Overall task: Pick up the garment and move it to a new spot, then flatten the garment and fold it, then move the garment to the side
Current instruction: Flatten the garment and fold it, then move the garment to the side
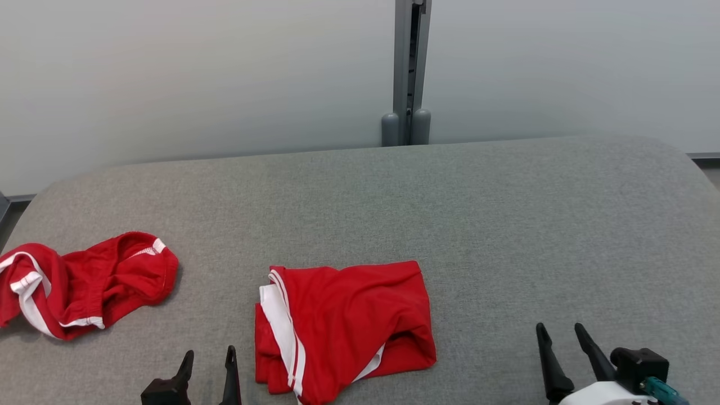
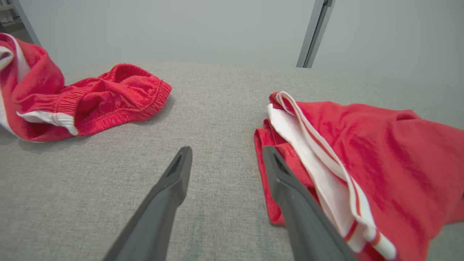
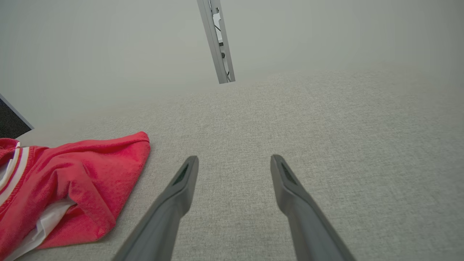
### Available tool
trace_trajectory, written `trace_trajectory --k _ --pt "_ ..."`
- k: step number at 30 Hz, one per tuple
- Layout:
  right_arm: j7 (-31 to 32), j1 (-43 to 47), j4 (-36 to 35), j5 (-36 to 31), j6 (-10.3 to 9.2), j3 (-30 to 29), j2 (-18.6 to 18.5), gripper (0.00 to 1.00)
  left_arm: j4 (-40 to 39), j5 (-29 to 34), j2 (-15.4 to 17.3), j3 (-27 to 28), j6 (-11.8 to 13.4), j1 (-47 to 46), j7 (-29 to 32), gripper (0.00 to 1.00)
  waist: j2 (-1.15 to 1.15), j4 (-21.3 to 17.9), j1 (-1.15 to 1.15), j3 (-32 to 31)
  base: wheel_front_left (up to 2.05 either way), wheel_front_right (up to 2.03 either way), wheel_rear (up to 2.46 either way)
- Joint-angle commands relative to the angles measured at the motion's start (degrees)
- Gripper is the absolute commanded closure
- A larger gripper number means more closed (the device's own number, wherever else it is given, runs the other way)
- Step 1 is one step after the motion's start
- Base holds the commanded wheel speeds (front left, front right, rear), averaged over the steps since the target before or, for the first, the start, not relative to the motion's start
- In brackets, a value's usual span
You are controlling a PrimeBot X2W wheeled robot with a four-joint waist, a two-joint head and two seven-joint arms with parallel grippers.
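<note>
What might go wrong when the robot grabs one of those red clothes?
1. Two look-alike pieces lie on the table: the crumpled red garment and the folded red garment. It might pick the wrong one.
2. The folded red garment has loose layers; pinching only the top one could pull it open.
3. The open left gripper sits close beside its edge and might snag it.

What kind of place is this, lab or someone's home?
Probably a lab or test cell for garment folding, not a home. A grey fabric-covered worktop stands before plain pale panels joined by a grey metal post; a folded red garment and a crumpled red garment lie on it.
</note>
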Motion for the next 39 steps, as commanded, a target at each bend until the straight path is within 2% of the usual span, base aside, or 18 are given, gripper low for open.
trace_trajectory --k 1,6,11,18,24,25,26,27,31,36,39 --pt "-0.3 -0.7 0.3 0.6 0.0 0.6 -0.3 0.0 -0.3 -0.3 0.3 -0.2 -0.3 -0.4 0.0 0.0 0.0 0.5 0.0 0.6 0.0 0.0 0.0" --pt "-0.3 -4.3 3.0 2.8 0.0 5.5 -0.2 0.0 -0.3 -0.6 0.2 -2.2 -0.5 -1.7 0.0 0.0 0.0 2.2 0.0 2.8 0.0 0.0 0.0" --pt "-0.3 -11.0 7.0 8.0 0.0 11.3 -0.4 0.0 -0.5 -0.7 0.2 -4.3 -0.9 -3.9 0.0 0.0 0.0 4.7 0.0 6.8 0.0 0.0 0.0" --pt "-0.2 -19.7 15.9 14.5 0.0 18.0 -0.3 0.0 -0.1 -0.9 0.2 -6.4 -1.1 -6.6 0.0 0.0 0.0 8.3 0.0 9.9 0.0 0.0 0.0" --pt "1.2 -22.2 22.3 20.8 0.01 23.5 -0.3 0.0 -0.3 -1.4 0.2 -7.0 -1.1 -7.2 0.0 0.0 0.0 10.4 0.0 10.8 0.0 0.0 0.0" --pt "1.7 -21.9 22.8 21.6 0.02 24.9 -0.1 0.2 -0.4 -1.5 0.2 -7.1 -1.1 -7.3 0.0 0.0 0.0 10.6 0.0 10.8 0.0 0.0 0.0" --pt "2.2 -21.6 23.2 22.8 0.02 26.0 0.0 0.78 -0.5 -1.7 0.2 -7.2 -1.1 -7.3 0.0 0.0 0.0 10.7 0.0 10.8 0.0 0.0 0.0" --pt "2.4 -21.5 23.5 23.7 0.06 27.0 0.1 1.0 -0.5 -1.9 0.3 -7.2 -1.1 -7.2 0.0 0.0 0.0 10.8 0.0 10.8 0.0 0.0 0.0" --pt "1.3 -22.5 25.5 24.5 0.04 28.6 -0.2 1.0 -0.8 -2.2 0.2 -7.5 -1.1 -7.2 0.0 0.0 0.0 10.7 0.0 10.4 0.0 0.0 0.0" --pt "-0.2 -26.0 25.4 22.7 -0.01 26.4 -2.2 1.0 -1.1 -2.5 0.2 -7.7 -1.3 -7.3 0.0 0.0 0.0 9.9 0.0 9.6 0.0 0.0 0.0" --pt "-0.3 -27.7 21.7 19.1 0.0 23.2 -3.9 1.0 -1.3 -2.5 0.2 -7.8 -1.5 -7.1 0.0 0.0 0.0 8.6 0.0 8.7 0.0 0.0 0.0"
